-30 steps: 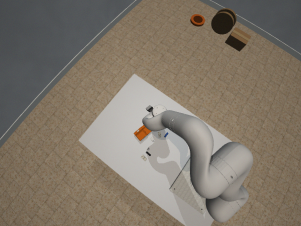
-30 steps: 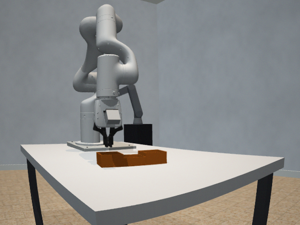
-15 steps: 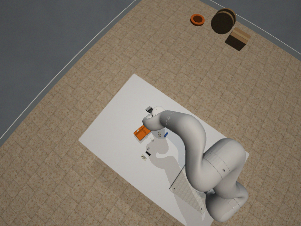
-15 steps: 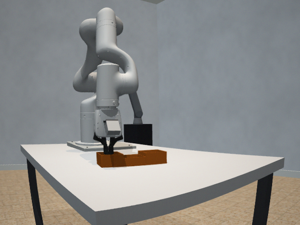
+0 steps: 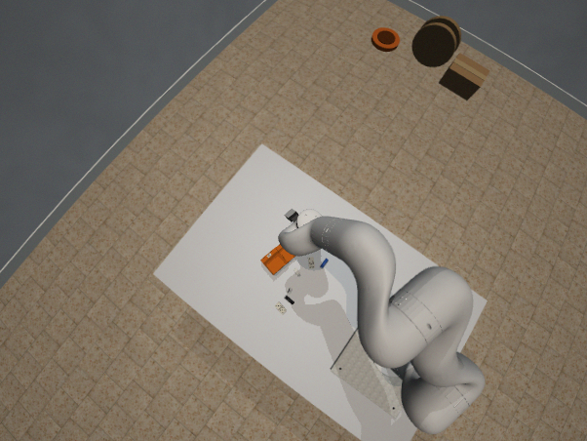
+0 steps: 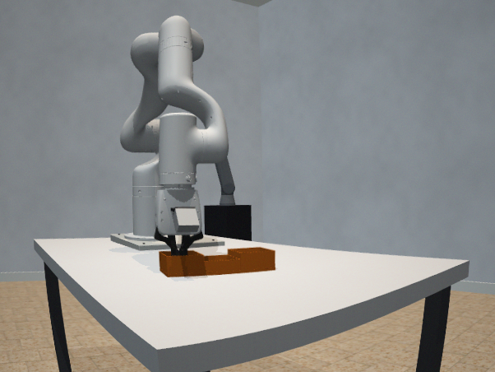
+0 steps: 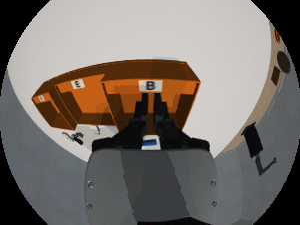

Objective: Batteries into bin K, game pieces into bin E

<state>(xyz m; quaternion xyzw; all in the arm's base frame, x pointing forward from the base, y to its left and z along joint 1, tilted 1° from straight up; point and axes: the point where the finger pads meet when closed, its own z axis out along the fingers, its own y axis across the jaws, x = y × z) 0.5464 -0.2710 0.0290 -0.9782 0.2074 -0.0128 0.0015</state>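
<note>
While the black-fingered gripper [image 6: 179, 253] [image 7: 151, 99] is pressed together, pinching nothing I can see, above the open orange bin marked B [image 6: 182, 267] [image 7: 191, 94], spotted cream tiles [image 5: 280, 307] lie toward the white counter's [image 5: 219, 220] [image 6: 308, 296] [image 7: 230, 64] lower-left edge from overhead.

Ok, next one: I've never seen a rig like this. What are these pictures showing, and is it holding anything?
The machine is one jointed arm fixed to a table. The top picture looks down from above, the exterior one faces the arm across the table, and the wrist one looks along the tool.

On the table stands a row of three orange bins. Two labels read B and E; the third is too small to read. Nearby lie a blue piece, a black piece and several small pale pieces.

The tool is closed at bin B, with nothing visible between its fingers.
</note>
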